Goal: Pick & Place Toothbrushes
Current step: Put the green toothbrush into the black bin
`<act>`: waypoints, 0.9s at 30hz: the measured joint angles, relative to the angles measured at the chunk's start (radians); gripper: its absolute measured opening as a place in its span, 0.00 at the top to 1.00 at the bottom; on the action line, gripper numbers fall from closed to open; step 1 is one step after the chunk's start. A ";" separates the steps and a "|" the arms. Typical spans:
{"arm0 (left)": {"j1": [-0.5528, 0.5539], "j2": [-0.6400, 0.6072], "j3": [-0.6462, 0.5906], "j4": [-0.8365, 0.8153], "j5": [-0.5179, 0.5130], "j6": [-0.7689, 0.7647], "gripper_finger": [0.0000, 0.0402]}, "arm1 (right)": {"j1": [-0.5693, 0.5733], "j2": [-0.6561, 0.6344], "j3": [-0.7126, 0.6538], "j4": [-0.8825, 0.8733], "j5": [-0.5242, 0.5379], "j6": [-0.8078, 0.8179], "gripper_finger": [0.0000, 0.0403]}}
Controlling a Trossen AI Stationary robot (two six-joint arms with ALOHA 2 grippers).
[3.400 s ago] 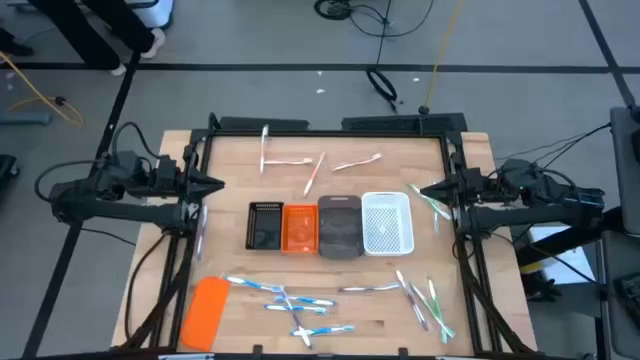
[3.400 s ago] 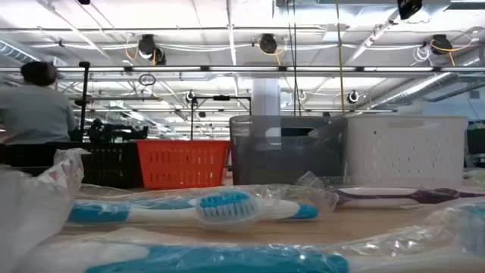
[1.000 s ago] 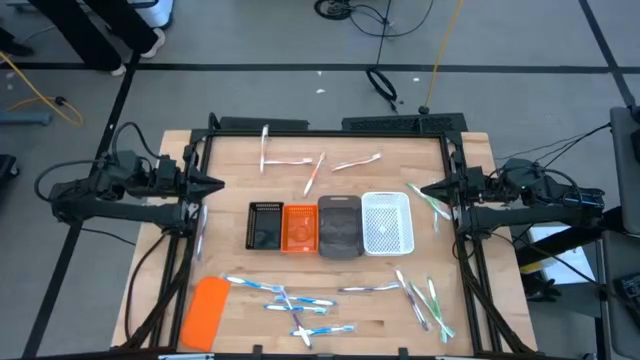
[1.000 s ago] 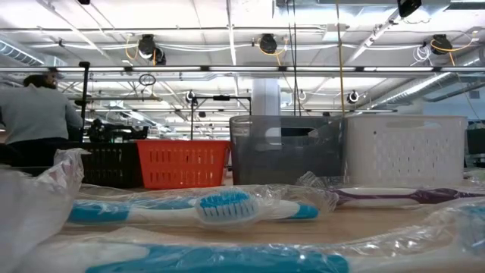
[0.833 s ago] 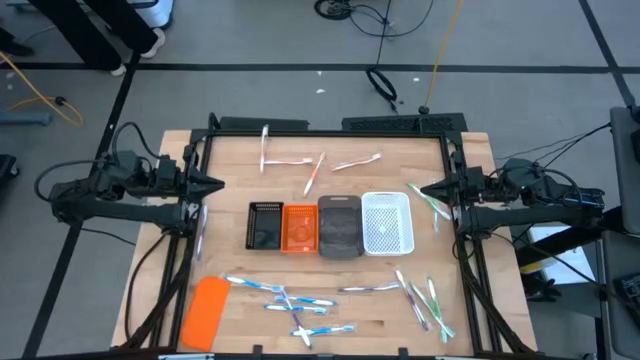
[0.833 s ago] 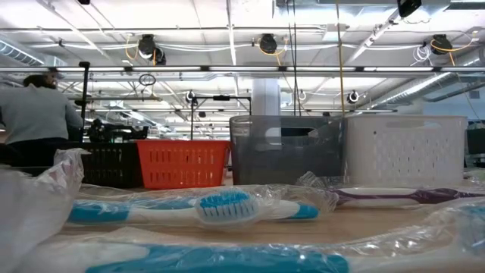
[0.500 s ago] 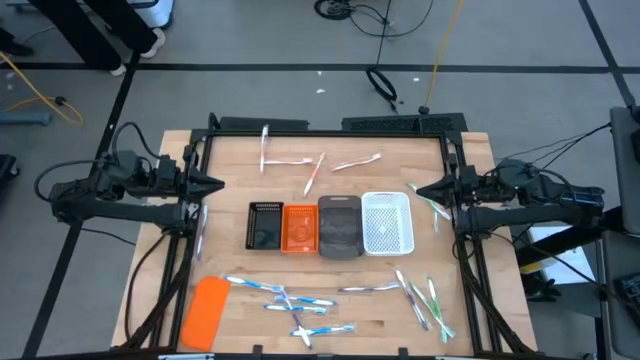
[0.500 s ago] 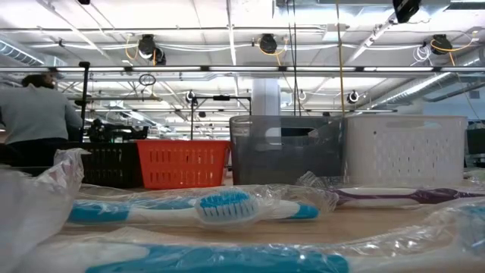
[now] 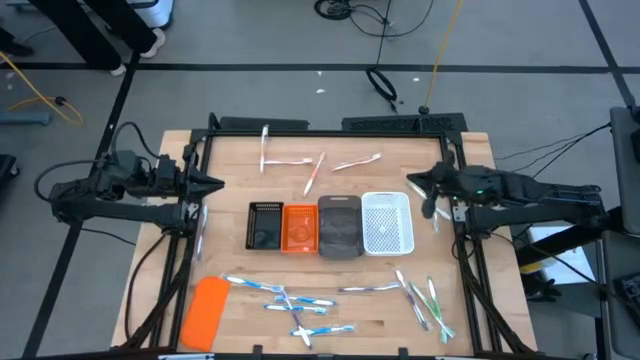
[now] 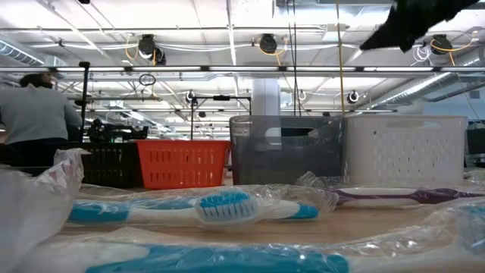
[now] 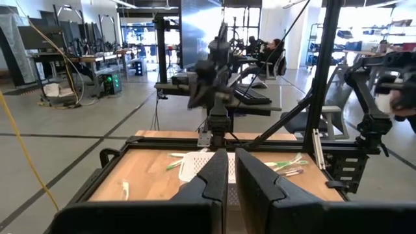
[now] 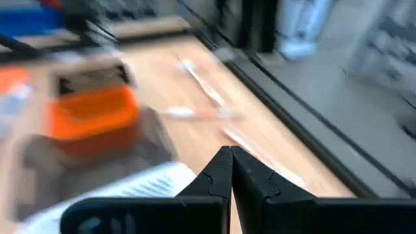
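Left gripper [image 9: 216, 184] waits at the table's [image 9: 230, 150] left edge, jaws near-closed, empty. Bare wood ahead of its tips. Four small rectangular trays in a row mid-table: black mesh tray [image 9: 265, 226], orange mesh tray [image 9: 300, 228], grey plastic tray [image 9: 339, 226], white perforated tray [image 9: 387, 222]. Flat orange rectangular slab [image 9: 207, 311] near front left corner. Thin plastic toothbrushes [image 9: 285, 294] scattered front and back, exact count unclear; green-white toothbrushes [image 9: 438, 210] lie under right gripper [image 9: 412, 181], clenched, empty, beside white tray.

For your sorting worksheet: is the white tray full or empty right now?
Empty. From above, the white tray shows only its bare perforated floor; the toothbrushes all lie on the table.
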 joint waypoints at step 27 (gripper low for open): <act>0.000 0.000 0.000 0.000 -0.001 0.000 0.92 | -0.253 0.309 -0.069 -0.492 -0.173 0.302 0.99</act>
